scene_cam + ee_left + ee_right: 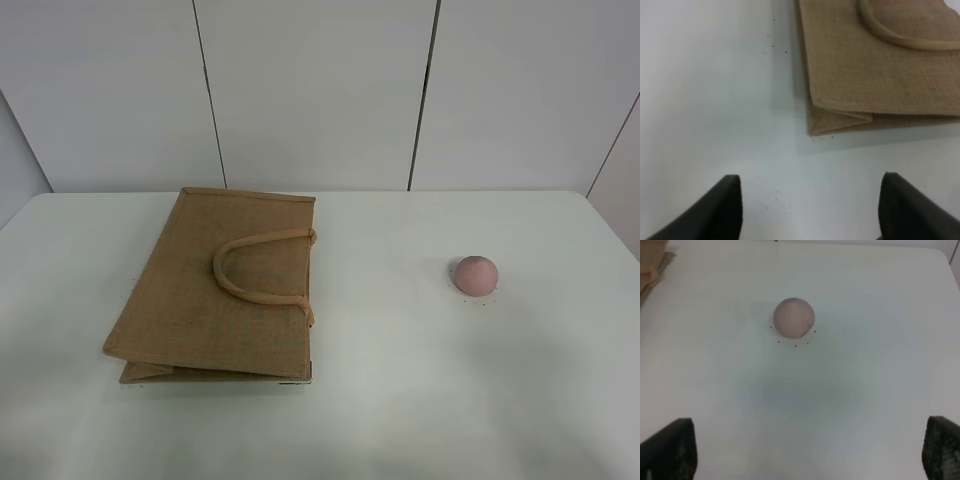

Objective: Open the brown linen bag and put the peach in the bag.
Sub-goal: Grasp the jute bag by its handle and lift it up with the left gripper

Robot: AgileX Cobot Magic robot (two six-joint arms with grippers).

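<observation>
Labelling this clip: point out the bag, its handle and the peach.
brown linen bag [180, 305], high view, top panel.
handle [220, 270], high view, loop's bend.
peach [793, 317], right wrist view, its middle.

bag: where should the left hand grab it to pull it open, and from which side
Probably the top handle loop, taken from above. The bag lies flat with that loop arching over its upper panel, so lifting it should peel the panel up at the mouth edge facing the peach. The left hand is open.
</observation>
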